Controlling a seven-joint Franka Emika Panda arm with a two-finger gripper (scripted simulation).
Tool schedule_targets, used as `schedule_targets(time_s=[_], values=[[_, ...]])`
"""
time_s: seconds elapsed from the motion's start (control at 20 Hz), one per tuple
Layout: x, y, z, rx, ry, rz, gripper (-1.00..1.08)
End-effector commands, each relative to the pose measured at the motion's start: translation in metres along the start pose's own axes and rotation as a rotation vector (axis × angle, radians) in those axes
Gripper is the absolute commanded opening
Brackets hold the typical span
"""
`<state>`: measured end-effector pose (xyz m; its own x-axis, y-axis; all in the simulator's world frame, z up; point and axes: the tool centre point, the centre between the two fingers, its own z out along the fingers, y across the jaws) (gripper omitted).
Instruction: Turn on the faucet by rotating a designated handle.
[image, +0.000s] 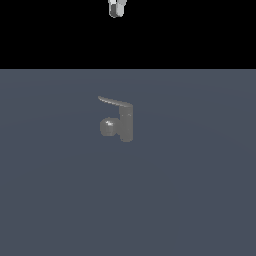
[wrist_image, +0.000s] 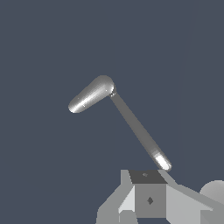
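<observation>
The faucet (image: 126, 125) stands alone in the middle of the floor, a short upright dull-grey body with a rounded spout (image: 107, 126) bulging toward the exterior view's left. The handle (image: 114, 102), a thin curved blade, projects from the body's top toward the same side. My gripper (image: 117, 11) hangs far above the faucet at the picture's top edge, touching nothing. In the wrist view the faucet (wrist_image: 103, 87) appears as a bent grey shape ahead of my gripper (wrist_image: 146, 176). The fingers look pressed together with nothing between them.
A flat blue-grey floor (image: 200, 200) spreads all around the faucet, with a black background behind it. A pale rounded grey shape (wrist_image: 214, 192) sits at the wrist picture's edge beside the gripper; I cannot tell what it is.
</observation>
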<state>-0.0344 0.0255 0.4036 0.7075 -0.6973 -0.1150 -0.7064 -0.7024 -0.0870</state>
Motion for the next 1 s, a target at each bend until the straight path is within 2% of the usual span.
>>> schedule_targets(time_s=[0.0,0.5,0.95], values=[[0.011,-0.013,0.013,0.000,-0.002,0.069,-1.00],[0.049,-0.061,0.071,-0.012,0.010,0.338,-1.00],[0.077,-0.098,0.133,-0.026,0.048,0.572,-1.00]])
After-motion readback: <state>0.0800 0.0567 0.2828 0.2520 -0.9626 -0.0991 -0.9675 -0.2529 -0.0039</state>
